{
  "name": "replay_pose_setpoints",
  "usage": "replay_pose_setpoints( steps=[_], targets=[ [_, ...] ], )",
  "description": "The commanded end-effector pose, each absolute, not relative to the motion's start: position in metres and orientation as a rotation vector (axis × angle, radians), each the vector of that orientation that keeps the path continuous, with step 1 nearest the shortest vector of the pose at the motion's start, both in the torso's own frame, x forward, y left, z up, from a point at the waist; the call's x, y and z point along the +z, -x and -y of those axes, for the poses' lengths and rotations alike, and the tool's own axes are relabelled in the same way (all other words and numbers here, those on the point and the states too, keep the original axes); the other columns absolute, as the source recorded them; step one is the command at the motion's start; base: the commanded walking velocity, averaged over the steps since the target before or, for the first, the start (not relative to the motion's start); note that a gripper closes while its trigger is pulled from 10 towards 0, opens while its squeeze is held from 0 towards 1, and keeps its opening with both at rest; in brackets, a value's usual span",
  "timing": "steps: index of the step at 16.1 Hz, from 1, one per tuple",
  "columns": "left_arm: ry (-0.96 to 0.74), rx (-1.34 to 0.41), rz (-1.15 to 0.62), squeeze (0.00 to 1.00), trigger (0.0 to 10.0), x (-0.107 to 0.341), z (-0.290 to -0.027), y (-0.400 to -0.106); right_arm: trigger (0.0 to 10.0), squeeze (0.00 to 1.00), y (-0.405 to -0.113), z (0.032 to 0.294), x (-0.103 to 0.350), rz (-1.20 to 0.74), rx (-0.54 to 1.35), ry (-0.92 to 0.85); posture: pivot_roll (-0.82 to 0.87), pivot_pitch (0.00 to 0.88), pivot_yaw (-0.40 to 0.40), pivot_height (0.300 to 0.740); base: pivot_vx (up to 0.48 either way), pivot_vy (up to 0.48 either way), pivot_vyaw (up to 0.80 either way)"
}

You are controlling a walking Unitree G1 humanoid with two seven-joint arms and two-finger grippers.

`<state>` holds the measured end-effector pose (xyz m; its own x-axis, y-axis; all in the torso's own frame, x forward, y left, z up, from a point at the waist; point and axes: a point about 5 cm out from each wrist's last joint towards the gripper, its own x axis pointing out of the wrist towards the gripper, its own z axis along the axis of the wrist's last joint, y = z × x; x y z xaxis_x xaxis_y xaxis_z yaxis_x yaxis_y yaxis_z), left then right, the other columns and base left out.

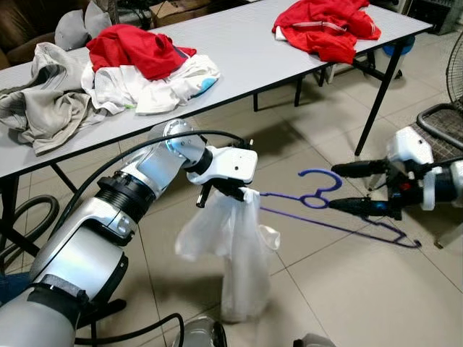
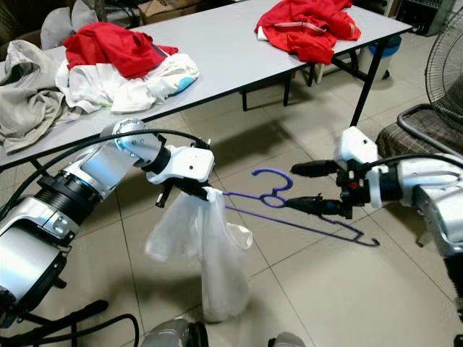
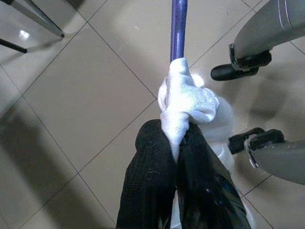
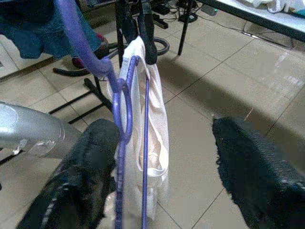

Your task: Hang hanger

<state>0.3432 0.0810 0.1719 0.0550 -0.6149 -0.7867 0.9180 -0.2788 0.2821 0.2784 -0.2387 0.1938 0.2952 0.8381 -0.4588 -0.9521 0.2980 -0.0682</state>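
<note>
Overview: two grippers meet at one purple hanger above a tiled floor, in front of a grey table.
Writing: no brand, label or lettering can be read on any object.
Hanger (image 1: 318, 199): one, purple wire, held in the air in front of the table (image 1: 239, 54), its hook curling upward at the middle and its far shoulder dipping toward the floor (image 1: 347, 282) on the robot's right.
White garment (image 1: 231, 253): one, thin and pale, draped over the hanger's left end and hanging down almost to the floor.
Left gripper (image 1: 233, 190): fingers pressed together, pinching the bunched white cloth and the hanger's end inside it; the left wrist view shows the purple rod emerging from the cloth just past the fingertips (image 3: 164, 138).
Right gripper (image 1: 336, 186): fingers spread, one above and one below, at the hanger's neck; the lower finger (image 1: 362, 206) lies against the wire just beside the hook's base, the upper one apart from it.
Clothes on table: two red garments, one (image 1: 137, 49) atop a white one (image 1: 155, 83) at the table's left part, the other (image 1: 325, 25) at its right end; one grey garment (image 1: 40, 101) at the left edge.
Fan (image 2: 445, 61): one, right of the table.
</note>
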Motion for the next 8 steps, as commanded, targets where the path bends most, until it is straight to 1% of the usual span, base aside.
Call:
replay_pose_setpoints(
  steps=[1, 3, 4, 5, 6, 7, 8],
  targets=[
    [-1.068, -1.557, -0.380, 0.00, 0.0, 0.180, -0.078, -0.346, 0.0, 0.00, -0.281, 0.234, 0.193, -0.370, 1.255, 0.382, -0.20, 0.000, 0.104, 0.740, 0.000, 0.000, 0.00],
    [-1.071, -1.559, -0.375, 0.00, 0.0, 0.181, -0.077, -0.346, 0.1, 0.00, -0.281, 0.228, 0.191, -0.375, 1.289, 0.387, -0.20, 0.000, 0.104, 0.740, 0.000, 0.000, 0.00],
    [-1.071, -1.559, -0.374, 0.00, 0.0, 0.180, -0.076, -0.346, 0.6, 0.00, -0.282, 0.225, 0.189, -0.372, 1.295, 0.387, -0.20, 0.000, 0.104, 0.740, 0.000, 0.000, 0.00],
    [-1.071, -1.559, -0.374, 0.00, 0.0, 0.180, -0.076, -0.346, 0.6, 0.00, -0.282, 0.225, 0.189, -0.372, 1.295, 0.387, -0.20, 0.000, 0.104, 0.740, 0.000, 0.000, 0.00],
    [-1.074, -1.559, -0.370, 0.00, 0.0, 0.180, -0.074, -0.346, 7.2, 0.00, -0.284, 0.218, 0.185, -0.367, 1.302, 0.393, -0.20, 0.000, 0.104, 0.740, 0.000, 0.000, 0.00],
    [-1.075, -1.560, -0.369, 0.00, 0.0, 0.180, -0.074, -0.346, 7.2, 0.00, -0.285, 0.216, 0.184, -0.366, 1.304, 0.397, -0.20, 0.000, 0.104, 0.740, 0.000, 0.000, 0.00],
    [-1.074, -1.560, -0.367, 0.00, 0.0, 0.180, -0.073, -0.346, 9.6, 0.00, -0.286, 0.214, 0.182, -0.367, 1.306, 0.400, -0.20, 0.000, 0.102, 0.740, 0.000, 0.000, 0.00]
  ],
)
